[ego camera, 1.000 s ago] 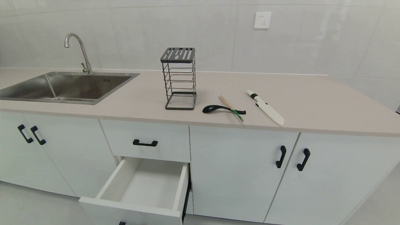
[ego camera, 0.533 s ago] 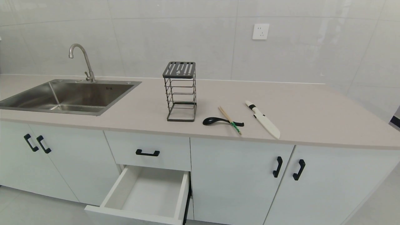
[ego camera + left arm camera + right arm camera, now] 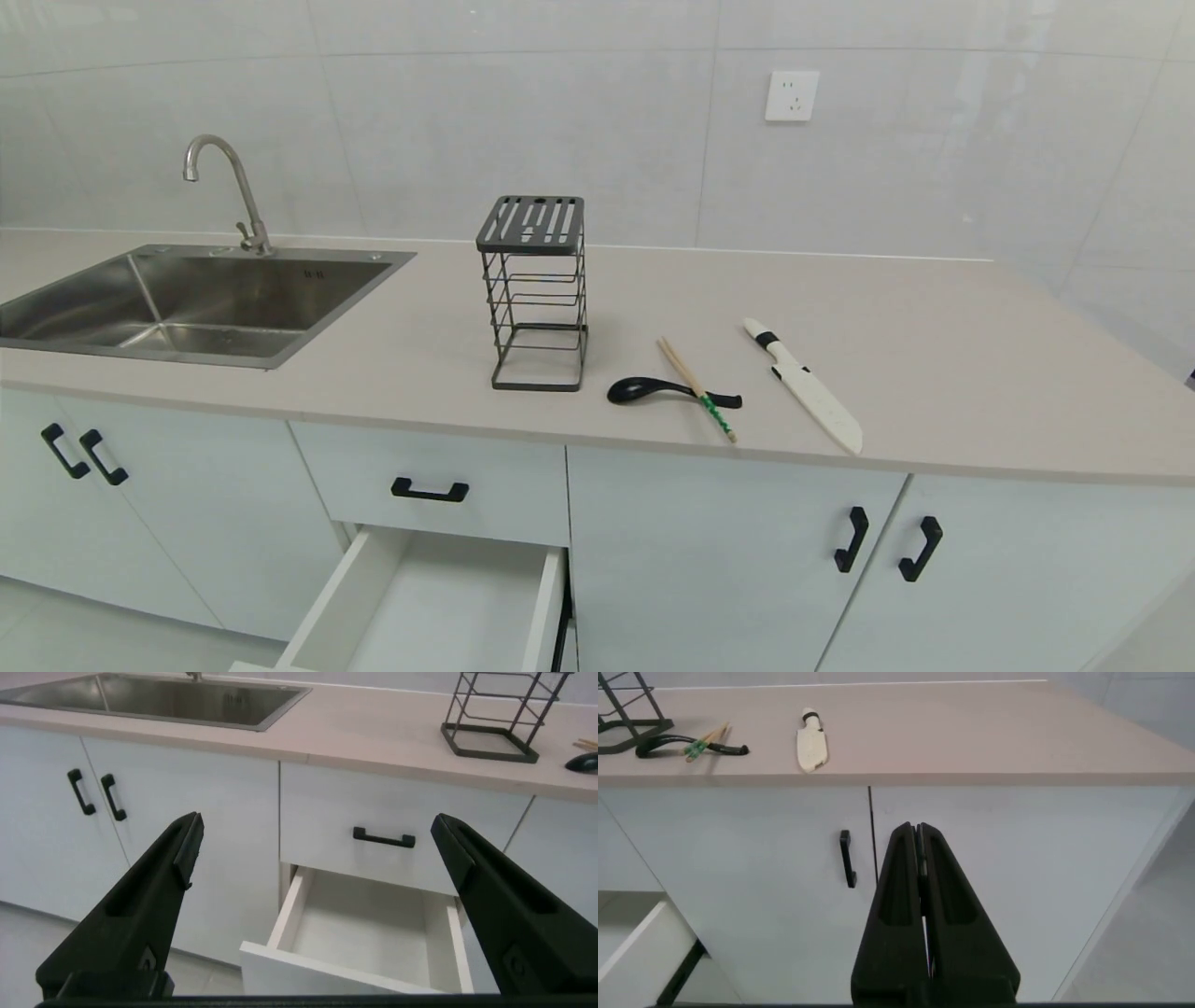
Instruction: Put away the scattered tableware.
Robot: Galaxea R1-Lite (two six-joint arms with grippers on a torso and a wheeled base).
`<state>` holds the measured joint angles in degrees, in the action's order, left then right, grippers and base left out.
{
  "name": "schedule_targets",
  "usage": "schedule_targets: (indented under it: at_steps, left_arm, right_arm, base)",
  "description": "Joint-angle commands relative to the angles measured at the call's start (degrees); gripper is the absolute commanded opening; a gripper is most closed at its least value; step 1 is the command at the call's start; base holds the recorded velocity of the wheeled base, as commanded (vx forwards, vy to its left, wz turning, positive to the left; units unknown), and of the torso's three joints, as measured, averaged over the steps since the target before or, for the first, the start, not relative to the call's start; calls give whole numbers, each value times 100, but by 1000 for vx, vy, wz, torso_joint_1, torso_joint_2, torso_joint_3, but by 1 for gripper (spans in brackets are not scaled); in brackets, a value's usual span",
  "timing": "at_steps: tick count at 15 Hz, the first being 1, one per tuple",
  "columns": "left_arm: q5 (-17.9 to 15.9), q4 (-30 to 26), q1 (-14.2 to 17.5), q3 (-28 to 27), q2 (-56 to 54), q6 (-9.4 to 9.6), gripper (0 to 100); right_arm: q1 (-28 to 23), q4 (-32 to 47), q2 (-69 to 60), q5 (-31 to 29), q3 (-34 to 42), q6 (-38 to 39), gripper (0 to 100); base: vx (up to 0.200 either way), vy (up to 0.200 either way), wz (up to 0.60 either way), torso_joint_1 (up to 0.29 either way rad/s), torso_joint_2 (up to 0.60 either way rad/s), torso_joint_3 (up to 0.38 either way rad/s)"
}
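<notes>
A black spoon (image 3: 644, 390) lies on the beige counter (image 3: 934, 373) near its front edge, with a pair of wooden chopsticks (image 3: 693, 383) crossing its handle. To their right lies a white knife (image 3: 805, 385) with a black band. A black wire rack (image 3: 534, 291) stands left of the spoon. Below the counter a white drawer (image 3: 429, 607) is pulled out. My left gripper (image 3: 318, 826) is open in front of the cabinets, facing that drawer (image 3: 374, 938). My right gripper (image 3: 920, 833) is shut, holding nothing, above counter height in front of the cabinet doors; the knife (image 3: 811, 747) and spoon (image 3: 677, 747) lie beyond it.
A steel sink (image 3: 187, 303) with a tap (image 3: 224, 187) is set in the counter at the left. A closed drawer with a black handle (image 3: 429, 490) sits above the open one. Cabinet doors with black handles (image 3: 887, 546) are at the right. A wall socket (image 3: 792, 95) is behind.
The head camera has shifted, so the whole picture sits lower and larger. The tableware and rack have not moved on the counter.
</notes>
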<state>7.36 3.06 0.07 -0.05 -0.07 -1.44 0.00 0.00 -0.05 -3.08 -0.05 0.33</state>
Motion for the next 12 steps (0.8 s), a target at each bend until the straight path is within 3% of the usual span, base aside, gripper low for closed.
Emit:
schedule_targets:
  at_steps: [1,7,12]
  left_arm:
    - [2,2,1,-4,7,-14,100]
    - [2,2,1,5,7,65,100]
    - [2,10,10,5,7,100,100]
  right_arm:
    - [0,0,5,1,5,-7,0]
    - [0,0,5,10,5,2,0]
    - [0,0,5,1,-4,2,0]
  base:
    - [0,0,0,0,0,0]
    - [0,0,0,86,-225,-135]
    - [0,0,0,14,-34,-21]
